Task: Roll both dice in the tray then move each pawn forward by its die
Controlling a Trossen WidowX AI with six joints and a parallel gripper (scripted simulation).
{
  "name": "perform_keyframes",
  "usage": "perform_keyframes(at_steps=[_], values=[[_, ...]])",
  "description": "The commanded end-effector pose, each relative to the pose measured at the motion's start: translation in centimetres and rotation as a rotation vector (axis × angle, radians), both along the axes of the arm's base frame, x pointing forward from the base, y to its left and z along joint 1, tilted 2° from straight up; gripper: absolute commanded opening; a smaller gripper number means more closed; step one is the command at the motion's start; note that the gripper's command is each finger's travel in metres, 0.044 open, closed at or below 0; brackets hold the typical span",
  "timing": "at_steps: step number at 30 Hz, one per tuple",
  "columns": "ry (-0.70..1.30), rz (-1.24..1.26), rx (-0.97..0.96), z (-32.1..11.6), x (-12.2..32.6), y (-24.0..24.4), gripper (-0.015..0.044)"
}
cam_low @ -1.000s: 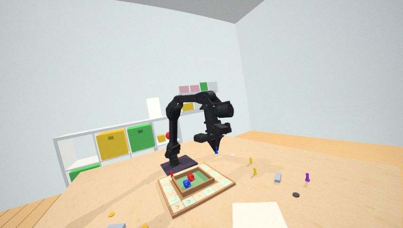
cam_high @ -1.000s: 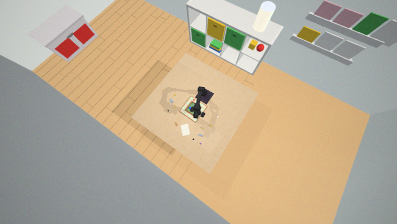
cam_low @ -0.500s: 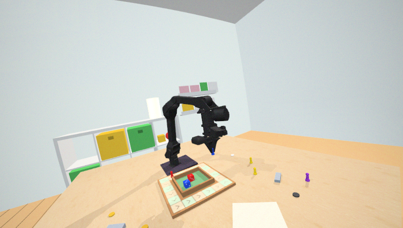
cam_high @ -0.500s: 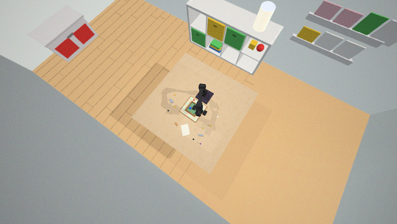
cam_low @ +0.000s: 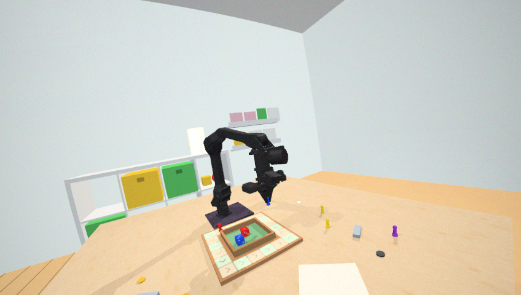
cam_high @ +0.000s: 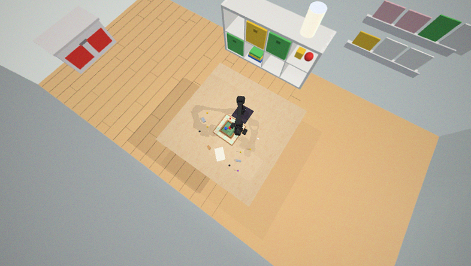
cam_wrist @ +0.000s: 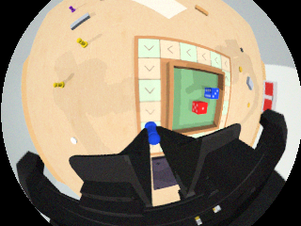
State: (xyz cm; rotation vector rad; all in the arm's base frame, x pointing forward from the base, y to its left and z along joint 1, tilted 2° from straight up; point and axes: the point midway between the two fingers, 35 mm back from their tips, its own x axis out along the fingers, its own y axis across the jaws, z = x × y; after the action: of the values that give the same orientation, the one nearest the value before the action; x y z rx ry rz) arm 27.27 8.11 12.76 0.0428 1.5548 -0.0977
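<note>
My gripper is shut on the blue pawn and holds it in the air above the board's side near the arm base. The red pawn stands upright on the board, at its left in the exterior view; the wrist view does not show it. The red die and the blue die lie inside the tray, close together. Their top numbers are too small to read surely. Arrows mark the board's squares.
Two yellow pawns, a purple pawn, a grey block, a black disc and a white disc are right of the board in the exterior view. A white sheet lies in front. A yellow disc lies front left.
</note>
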Motion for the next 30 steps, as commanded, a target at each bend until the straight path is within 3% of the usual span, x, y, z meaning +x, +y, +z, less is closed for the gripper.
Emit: perform_keyframes(at_steps=[1,13,30], values=[[-0.003,-0.005,0.005,-0.7,-1.4,0.1,0.0],[0.001,-0.001,0.003,-3.0,-4.7,-0.1,0.0],[0.001,-0.001,0.002,-6.6,-4.7,-0.2,0.0]])
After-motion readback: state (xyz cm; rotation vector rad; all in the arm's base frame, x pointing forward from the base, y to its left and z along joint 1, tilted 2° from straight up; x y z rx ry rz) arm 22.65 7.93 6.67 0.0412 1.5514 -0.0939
